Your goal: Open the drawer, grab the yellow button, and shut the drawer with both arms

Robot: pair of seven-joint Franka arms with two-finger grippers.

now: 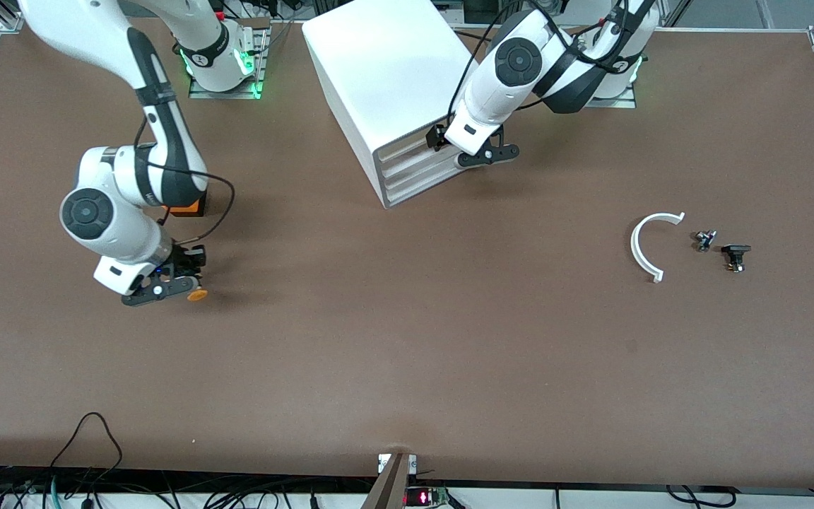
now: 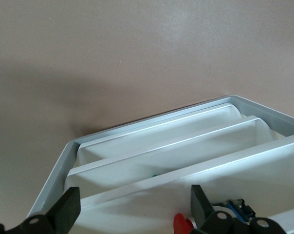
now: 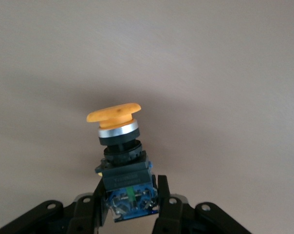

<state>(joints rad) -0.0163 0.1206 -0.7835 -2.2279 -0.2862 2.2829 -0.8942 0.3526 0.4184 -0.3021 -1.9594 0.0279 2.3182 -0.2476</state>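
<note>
1. Front view: a brown table (image 1: pixel 407 353) fills the frame, with a big white cabinet (image 1: pixel 393 85) at twelve o'clock. Its top drawer (image 1: pixel 413 150) looks nearly or fully pushed in. The left gripper (image 1: pixel 481 152) sits at the cabinet's drawer front, beside the top drawer, with its fingers spread and holding nothing. At nine o'clock, toward the right arm's end of the table, the right gripper (image 1: pixel 167 286) hangs low over bare tabletop, pinching the button (image 1: pixel 197 295). An orange cube (image 1: pixel 184 206) peeks out under that arm. At three o'clock lie a white curved piece (image 1: pixel 651 244) and two small black parts (image 1: pixel 721 247).

2. Left wrist view: the stacked white drawer fronts (image 2: pixel 176 151) run from nine to three o'clock, close beneath the spread black fingertips (image 2: pixel 64 209). It seems the closing step is under way or just done. To do it well, push flat and straight along the drawer's slide until the front is flush with the three below.

3. Right wrist view: at six o'clock the right gripper (image 3: pixel 130 204) clamps the button's (image 3: pixel 119 141) dark body, its orange cap pointing to twelve o'clock and clear of the table. A firm, steady hold should keep it from twisting out.
</note>
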